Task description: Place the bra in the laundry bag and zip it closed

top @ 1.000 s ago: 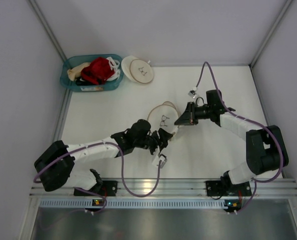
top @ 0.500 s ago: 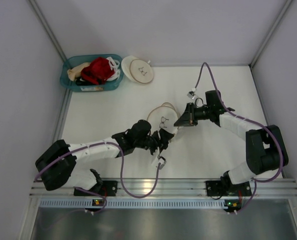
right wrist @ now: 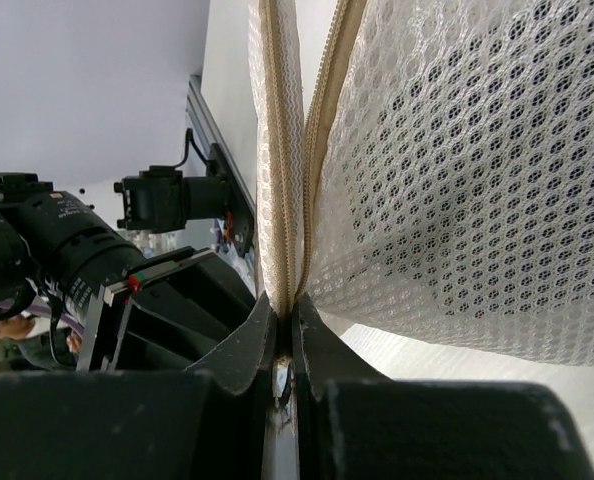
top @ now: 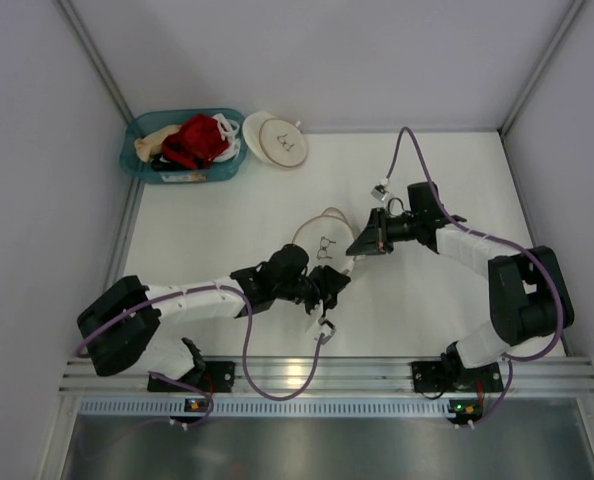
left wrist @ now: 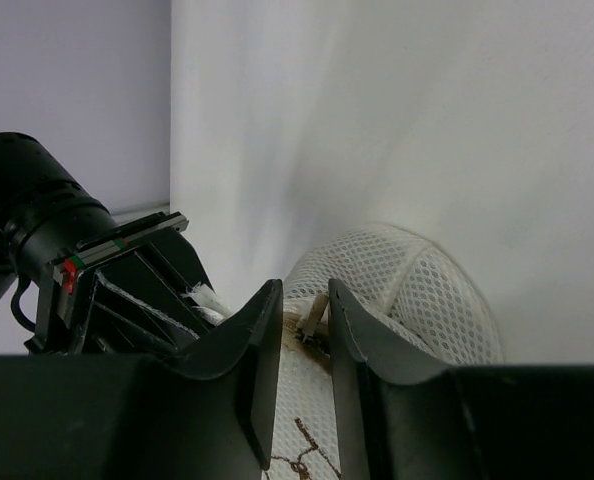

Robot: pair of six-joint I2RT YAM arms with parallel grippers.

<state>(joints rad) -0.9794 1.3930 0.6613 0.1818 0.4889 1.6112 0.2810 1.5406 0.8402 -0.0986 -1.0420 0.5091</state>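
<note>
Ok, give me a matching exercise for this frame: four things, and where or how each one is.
1 laundry bag
2 basket
3 second bag
4 right end effector

a teal, far left corner
b beside the basket
c shut on the laundry bag's rim
d middle of the table

Pairs: 1-d, 2-a, 3-b, 4-c.

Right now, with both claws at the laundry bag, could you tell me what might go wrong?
The left claw is not yet shut on the zip pull; closing off-centre could miss it.
The right claw pinches only a thin rim of the laundry bag, which could slip free once the zip is tugged.
</note>
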